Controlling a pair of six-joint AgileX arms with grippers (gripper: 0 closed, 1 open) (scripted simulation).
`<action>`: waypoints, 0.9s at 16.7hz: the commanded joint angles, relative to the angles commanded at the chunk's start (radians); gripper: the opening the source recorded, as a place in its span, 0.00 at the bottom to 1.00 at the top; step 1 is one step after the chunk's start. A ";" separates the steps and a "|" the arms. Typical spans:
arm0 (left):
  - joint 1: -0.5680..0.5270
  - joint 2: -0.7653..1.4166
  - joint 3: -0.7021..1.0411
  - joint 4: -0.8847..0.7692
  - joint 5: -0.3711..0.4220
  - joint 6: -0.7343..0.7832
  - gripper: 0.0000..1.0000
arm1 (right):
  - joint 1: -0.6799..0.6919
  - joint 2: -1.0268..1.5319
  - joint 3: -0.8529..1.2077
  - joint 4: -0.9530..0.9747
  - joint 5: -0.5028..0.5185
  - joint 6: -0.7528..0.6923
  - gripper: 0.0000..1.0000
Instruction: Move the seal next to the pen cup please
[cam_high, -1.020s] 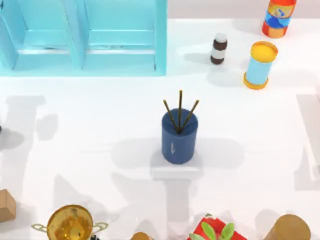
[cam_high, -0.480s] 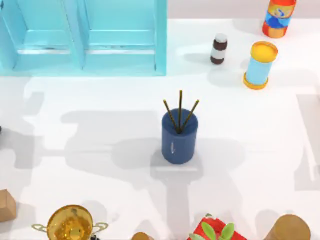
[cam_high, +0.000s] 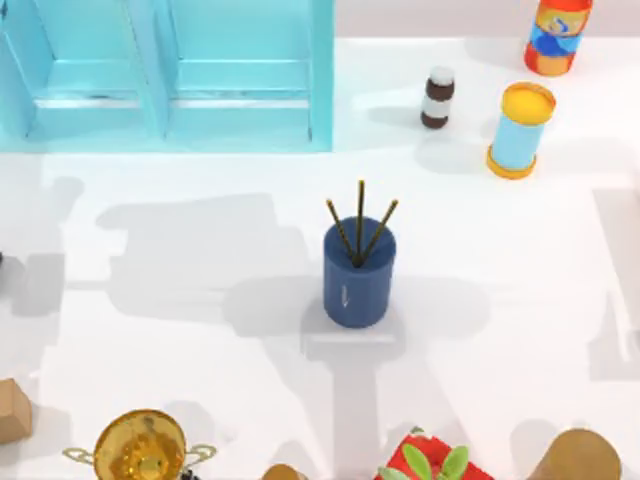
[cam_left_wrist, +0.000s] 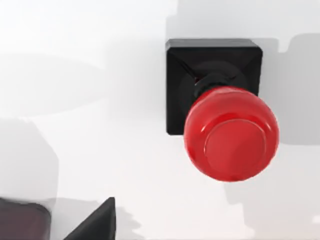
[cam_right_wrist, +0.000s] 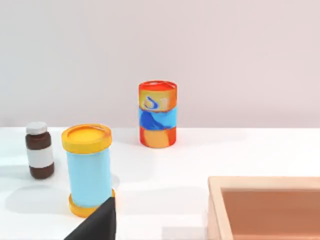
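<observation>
The seal (cam_left_wrist: 231, 134), a glossy red round knob on a black square base (cam_left_wrist: 175, 90), stands upright on the white table close below my left wrist camera. One dark finger (cam_left_wrist: 96, 225) of my left gripper shows at the picture's edge, off to the side of the seal and not touching it. The pen cup (cam_high: 358, 275), dark blue with three thin brown sticks, stands in the middle of the table. One dark finger (cam_right_wrist: 97, 222) of my parked right gripper shows in front of the light blue can (cam_right_wrist: 89, 170).
A light blue cabinet (cam_high: 170, 80) fills the back left. At the back right stand a brown bottle (cam_high: 437, 97), the yellow-lidded can (cam_high: 520, 130) and an orange-blue can (cam_high: 558, 35). A gold trophy (cam_high: 140, 448), wooden block (cam_high: 12, 410) and red plant pot (cam_high: 430, 462) line the front edge.
The arm shadows on the left half of the table have shifted and spread. The pen cup and the other objects have not moved.
</observation>
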 joint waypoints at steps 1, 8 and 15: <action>0.000 0.000 0.000 0.000 0.000 0.000 1.00 | 0.000 0.000 0.000 0.000 0.000 0.000 1.00; -0.001 0.024 -0.146 0.172 0.000 0.000 1.00 | 0.000 0.000 0.000 0.000 0.000 0.000 1.00; 0.003 0.060 -0.313 0.373 0.000 0.004 1.00 | 0.000 0.000 0.000 0.000 0.000 0.000 1.00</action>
